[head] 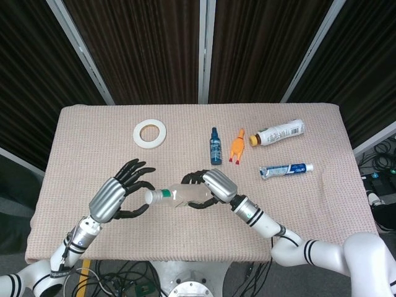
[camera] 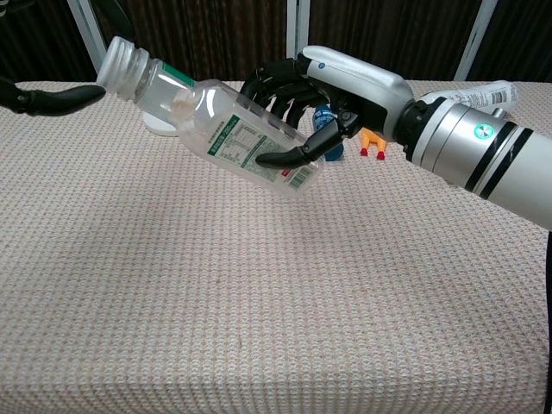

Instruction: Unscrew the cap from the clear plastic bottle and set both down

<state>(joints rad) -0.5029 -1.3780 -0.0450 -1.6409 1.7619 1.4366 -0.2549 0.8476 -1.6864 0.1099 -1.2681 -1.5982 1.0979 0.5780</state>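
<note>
The clear plastic bottle [head: 179, 196] [camera: 231, 131] hangs tilted above the table, with its white cap [head: 150, 197] [camera: 121, 60] pointing toward the robot's left. My right hand [head: 212, 185] [camera: 332, 86] grips the bottle's body near its base, with fingers wrapped around the labelled part. My left hand [head: 122, 192] is spread open beside the cap, fingers above it and thumb below. In the chest view the left hand's thumb [camera: 52, 97] and parts of its fingers show, the thumb's tip close to the cap. I cannot tell whether it touches.
On the beige cloth table [head: 80, 142] lie a tape roll [head: 150, 133], a small blue bottle [head: 215, 146], an orange rubber chicken [head: 237, 146], a white bottle [head: 278, 132] and a toothpaste tube [head: 286, 169], all beyond the hands.
</note>
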